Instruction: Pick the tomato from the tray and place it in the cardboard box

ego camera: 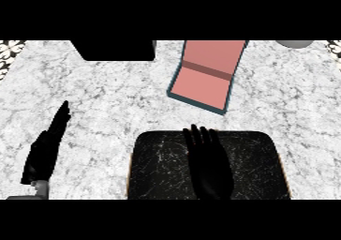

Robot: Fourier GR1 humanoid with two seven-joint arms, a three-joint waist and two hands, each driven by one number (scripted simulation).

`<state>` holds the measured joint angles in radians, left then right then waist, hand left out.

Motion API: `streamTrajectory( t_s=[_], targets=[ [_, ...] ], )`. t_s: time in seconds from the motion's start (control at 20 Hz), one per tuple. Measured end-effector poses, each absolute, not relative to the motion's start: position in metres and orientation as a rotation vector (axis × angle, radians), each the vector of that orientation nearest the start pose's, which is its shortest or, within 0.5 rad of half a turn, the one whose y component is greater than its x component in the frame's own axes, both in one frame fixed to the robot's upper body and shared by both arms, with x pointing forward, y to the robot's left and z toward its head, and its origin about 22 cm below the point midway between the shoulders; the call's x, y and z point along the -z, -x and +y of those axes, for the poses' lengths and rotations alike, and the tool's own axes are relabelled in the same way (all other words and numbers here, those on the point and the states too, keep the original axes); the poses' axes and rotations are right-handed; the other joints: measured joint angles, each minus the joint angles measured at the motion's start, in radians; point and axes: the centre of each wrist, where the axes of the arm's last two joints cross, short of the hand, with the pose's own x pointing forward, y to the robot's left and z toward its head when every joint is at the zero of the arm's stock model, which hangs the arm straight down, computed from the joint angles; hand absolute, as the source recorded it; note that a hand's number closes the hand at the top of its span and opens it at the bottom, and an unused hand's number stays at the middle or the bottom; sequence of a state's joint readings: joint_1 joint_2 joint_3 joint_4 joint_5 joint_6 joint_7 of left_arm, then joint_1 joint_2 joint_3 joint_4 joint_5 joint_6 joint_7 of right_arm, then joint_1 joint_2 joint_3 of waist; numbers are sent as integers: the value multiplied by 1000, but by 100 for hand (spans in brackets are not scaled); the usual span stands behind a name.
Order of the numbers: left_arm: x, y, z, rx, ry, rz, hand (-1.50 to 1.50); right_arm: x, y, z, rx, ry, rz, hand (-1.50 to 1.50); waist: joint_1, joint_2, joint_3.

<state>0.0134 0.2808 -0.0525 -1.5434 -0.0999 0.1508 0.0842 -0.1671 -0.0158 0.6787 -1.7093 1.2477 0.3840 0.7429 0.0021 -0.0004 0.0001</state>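
Observation:
A dark speckled tray [159,164] lies at the counter's near edge. My right hand [209,161] is stretched flat over the tray's middle, fingers straight and pointing away from me. No tomato shows; the hand may be hiding it. Beyond the tray sits the box [204,77], with a pink inside and dark teal walls, its flap lying open towards the back. My left hand [47,147] rests at the left over the marble, fingers straight and pointing up, holding nothing.
A black block [114,49] stands at the back edge, left of the box. Part of a grey round object [294,43] shows at the back right. White marble counter [97,103] lies between the hands and the box.

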Motion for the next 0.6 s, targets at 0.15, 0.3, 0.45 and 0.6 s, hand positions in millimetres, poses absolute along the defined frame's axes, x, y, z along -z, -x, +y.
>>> streamTrajectory(
  t_s=[0.15, 0.3, 0.45, 0.6],
  targets=[
    [-7, -239, 282, 203, -384, -1450, 0, -53, -207, -70, -1340, 947, -1136, 150, -1, -1, 0],
    [-7, -238, 279, 201, -382, -1448, 0, -52, -211, -67, -1338, 1027, -1196, 150, 1, -2, -1],
    [-12, -240, 278, 203, -382, -1450, 0, -54, -218, -67, -1339, 1108, -1237, 150, 1, -1, 0],
    [-8, -236, 283, 202, -376, -1450, 0, -54, -224, -82, -1345, 1141, -1284, 150, 0, 0, 0]
  ],
)
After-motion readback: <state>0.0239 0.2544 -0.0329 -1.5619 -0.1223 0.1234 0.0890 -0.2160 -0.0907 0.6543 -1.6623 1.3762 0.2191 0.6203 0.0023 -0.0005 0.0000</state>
